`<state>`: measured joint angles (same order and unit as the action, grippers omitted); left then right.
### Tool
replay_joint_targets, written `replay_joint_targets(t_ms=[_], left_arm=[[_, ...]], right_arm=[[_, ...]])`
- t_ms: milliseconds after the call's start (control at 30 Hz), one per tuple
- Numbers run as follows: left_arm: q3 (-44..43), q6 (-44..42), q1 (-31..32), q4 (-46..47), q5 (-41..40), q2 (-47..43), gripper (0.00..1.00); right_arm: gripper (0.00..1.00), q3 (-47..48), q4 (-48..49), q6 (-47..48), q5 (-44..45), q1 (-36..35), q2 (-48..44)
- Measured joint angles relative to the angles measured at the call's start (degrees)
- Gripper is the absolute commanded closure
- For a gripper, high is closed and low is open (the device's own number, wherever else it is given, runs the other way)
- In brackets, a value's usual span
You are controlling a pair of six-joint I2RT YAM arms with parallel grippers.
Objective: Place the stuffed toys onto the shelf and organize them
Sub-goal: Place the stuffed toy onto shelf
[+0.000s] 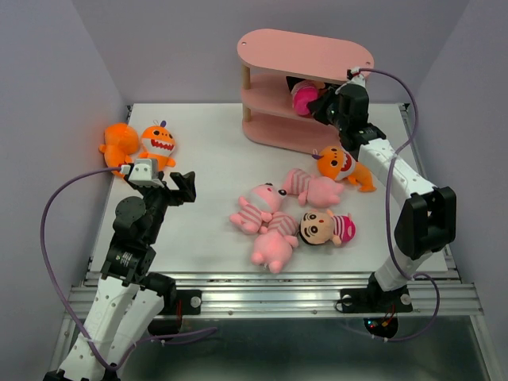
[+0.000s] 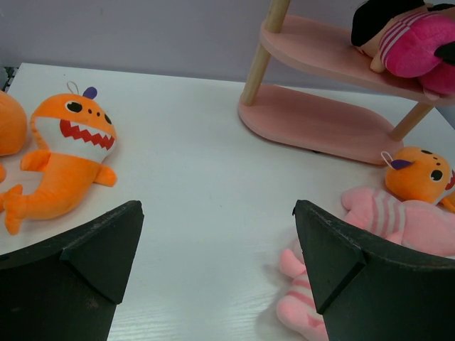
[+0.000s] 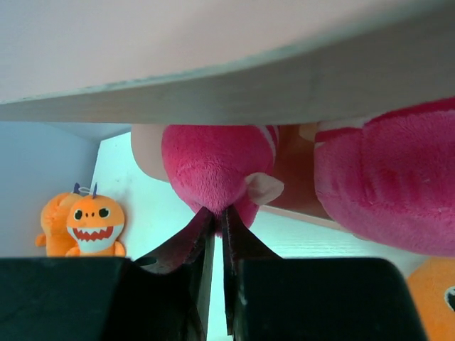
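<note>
White tabletop (image 1: 214, 159) holds seven stuffed toys (image 1: 274, 242). Two black-haired magenta-striped dolls lie on the pink three-tier shelf (image 1: 305, 48), middle tier. Right gripper (image 3: 217, 213), jaws nearly pressed together, touches one, perhaps nipping fabric. Left gripper (image 1: 181, 184) hovers spread wide.

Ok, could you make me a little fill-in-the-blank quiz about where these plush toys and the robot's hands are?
1. The black-haired dolls on the pink shelf lie on its ___ tier.
2. The fingers of the left hand stand wide ___.
3. At the left edge of the table lie ___ orange monsters.
Missing words: middle; open; two.
</note>
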<state>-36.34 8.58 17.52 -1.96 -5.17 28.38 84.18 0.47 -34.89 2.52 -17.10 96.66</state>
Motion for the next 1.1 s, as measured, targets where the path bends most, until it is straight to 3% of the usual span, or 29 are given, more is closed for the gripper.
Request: replay_joint_targets(t_ms=[100,567,1100], left_arm=[[0.0,0.0,0.0,0.0,0.0,0.0,0.02],[0.0,0.0,0.0,0.0,0.02,0.0,0.02],[0.0,0.0,0.0,0.0,0.11,0.0,0.02]], right_arm=[[0.87,-0.74,0.17,-1.95,-1.22,0.72,-0.02],[0.61,-2.45,1.16,-5.42,-4.52,2.05,-0.24],[0.47,-3.67,1.49,-2.6,-7.37,2.05,-3.43]])
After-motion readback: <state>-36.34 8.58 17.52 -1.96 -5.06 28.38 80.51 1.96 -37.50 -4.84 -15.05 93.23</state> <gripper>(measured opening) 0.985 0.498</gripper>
